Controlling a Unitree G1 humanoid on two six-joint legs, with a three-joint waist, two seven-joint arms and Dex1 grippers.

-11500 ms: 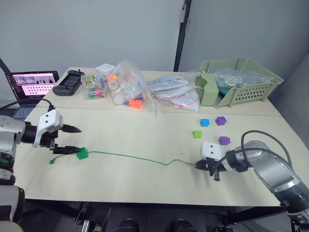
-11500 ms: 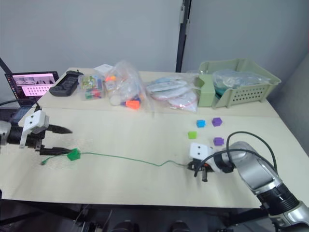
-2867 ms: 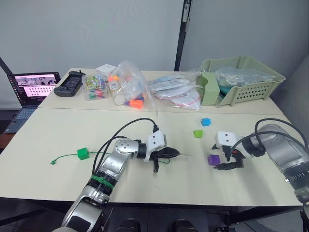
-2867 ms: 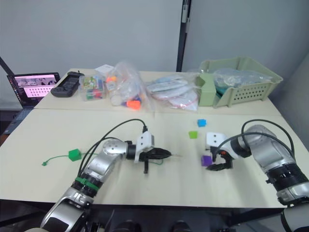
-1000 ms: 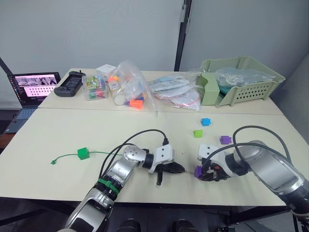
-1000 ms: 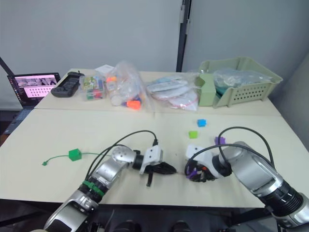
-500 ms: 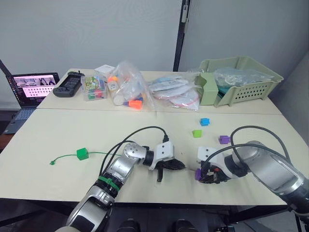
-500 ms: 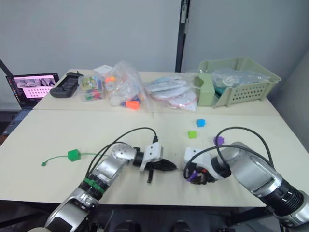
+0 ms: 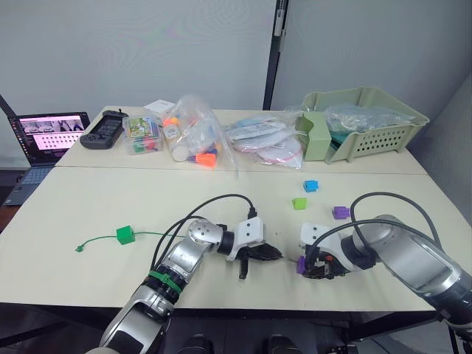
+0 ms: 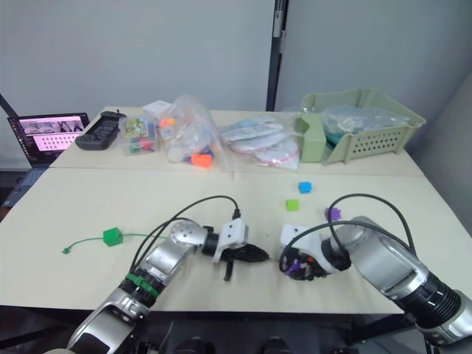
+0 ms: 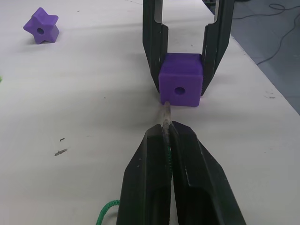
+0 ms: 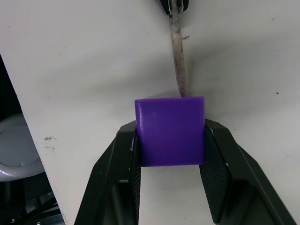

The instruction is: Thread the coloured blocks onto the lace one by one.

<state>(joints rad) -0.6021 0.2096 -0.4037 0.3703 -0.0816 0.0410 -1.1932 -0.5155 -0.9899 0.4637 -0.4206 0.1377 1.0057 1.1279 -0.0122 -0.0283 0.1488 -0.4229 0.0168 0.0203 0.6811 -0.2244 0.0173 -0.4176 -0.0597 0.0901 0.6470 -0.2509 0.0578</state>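
our right gripper [image 12: 169, 154] clamps the purple cube [image 11: 180, 86] while our left gripper [image 11: 166, 140] pinches the lace [image 11: 167, 114], whose tip sits beside the cube's hole [image 11: 179, 90], so pushing now could bend it against the face.

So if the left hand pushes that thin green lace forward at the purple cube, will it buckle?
Probably not at the tip: the pale tip looks stiff. Behind the left hand, the thin green lace curls, so likely floppy there.
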